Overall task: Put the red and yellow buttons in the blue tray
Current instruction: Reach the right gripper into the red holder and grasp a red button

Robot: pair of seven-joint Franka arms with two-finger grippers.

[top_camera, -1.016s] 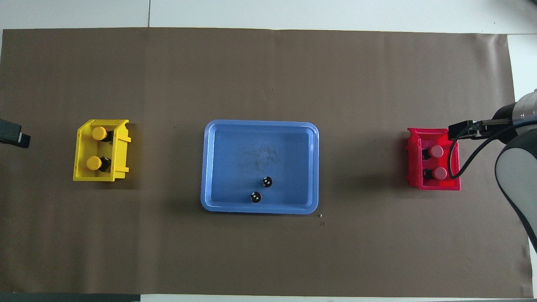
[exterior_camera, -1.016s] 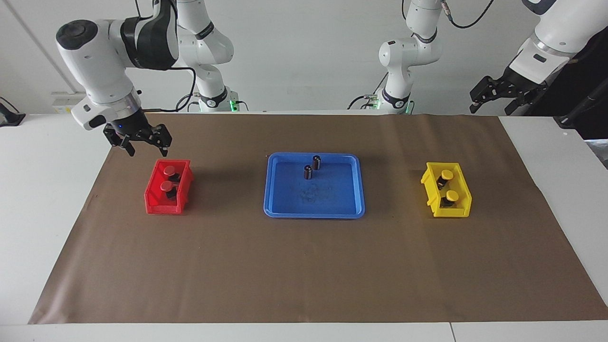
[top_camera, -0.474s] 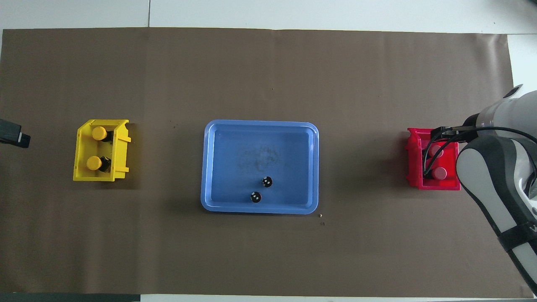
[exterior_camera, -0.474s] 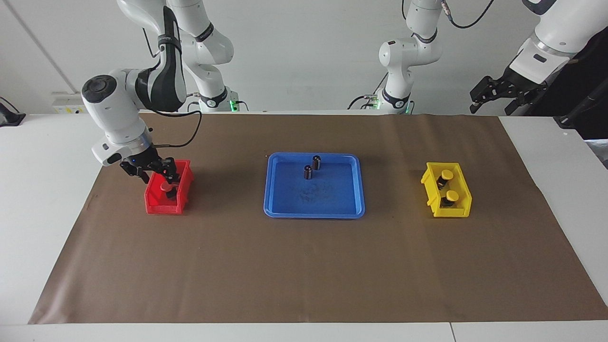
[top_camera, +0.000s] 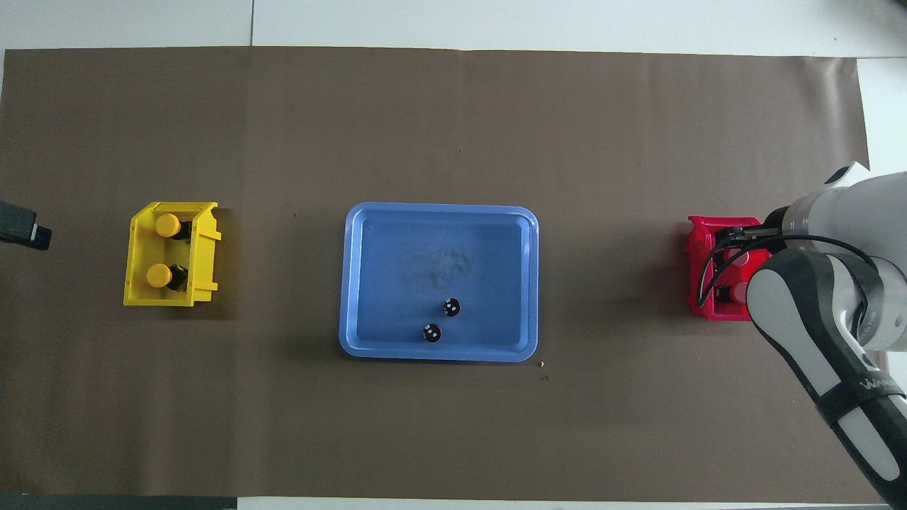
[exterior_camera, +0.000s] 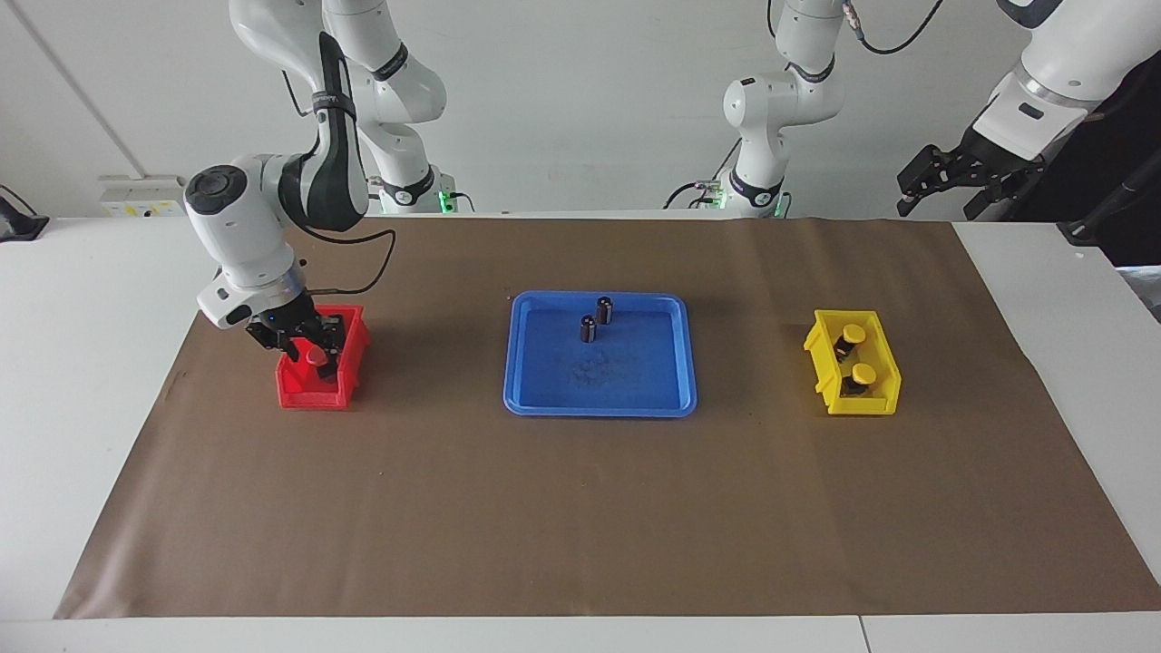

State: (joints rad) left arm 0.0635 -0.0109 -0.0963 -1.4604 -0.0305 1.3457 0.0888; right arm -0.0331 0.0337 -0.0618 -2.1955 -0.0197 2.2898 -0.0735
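Buttons: red caps (exterior_camera: 317,355) sit in your red bin (exterior_camera: 292,394), yellow caps (exterior_camera: 864,373) in the yellow bin (exterior_camera: 830,385). Right gripper (exterior_camera: 307,349) is down in the red bin, grip unclear; overhead the arm hides it. Left gripper (exterior_camera: 943,186) waits wide.

A white table (exterior_camera: 82,381) holds a big brown paper sheet (exterior_camera: 580,508). On the sheet sit a blue tray (exterior_camera: 689,399) in the middle, a red bin (exterior_camera: 304,394) toward the right arm's end, and a yellow bin (exterior_camera: 821,349) toward the left arm's end.
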